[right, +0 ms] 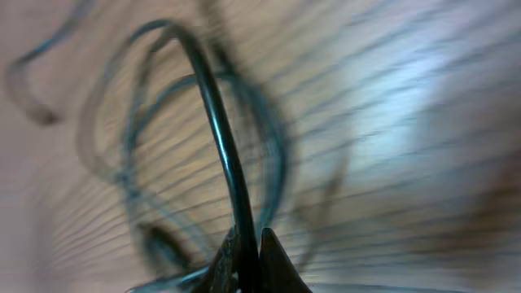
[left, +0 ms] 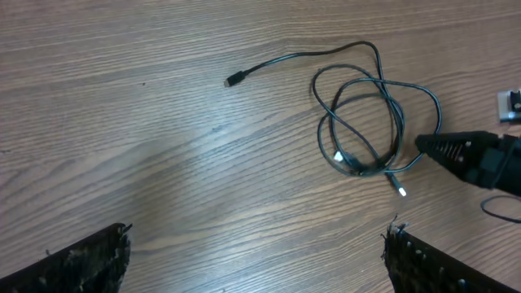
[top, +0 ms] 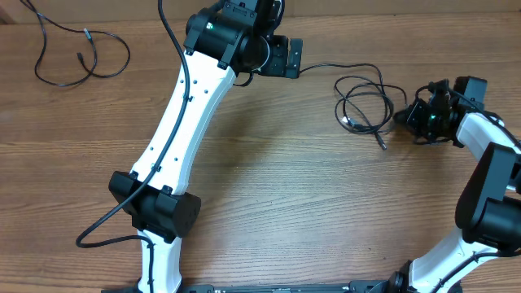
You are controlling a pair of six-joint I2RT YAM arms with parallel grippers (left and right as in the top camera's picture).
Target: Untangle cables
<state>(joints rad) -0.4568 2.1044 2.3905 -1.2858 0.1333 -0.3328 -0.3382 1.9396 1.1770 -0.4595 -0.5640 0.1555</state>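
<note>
A tangle of thin black cables (top: 365, 99) lies at the right of the wooden table, with loose overlapping loops. In the left wrist view the loops (left: 370, 122) show a free plug end (left: 234, 79) to the left and a silver tip (left: 401, 192) below. My right gripper (top: 404, 116) is at the tangle's right edge, shut on one cable strand (right: 216, 122) that rises between its fingers (right: 248, 256). It also shows in the left wrist view (left: 456, 150). My left gripper (top: 291, 57) is open and empty (left: 256, 244), above the table left of the tangle.
A separate thin black cable (top: 81, 57) lies looped at the table's far left corner. The left arm (top: 187, 122) crosses the table's middle-left, and its thick wire (top: 102, 228) loops out near its base. The right arm's base (top: 488, 203) is at the near edge, right of the middle.
</note>
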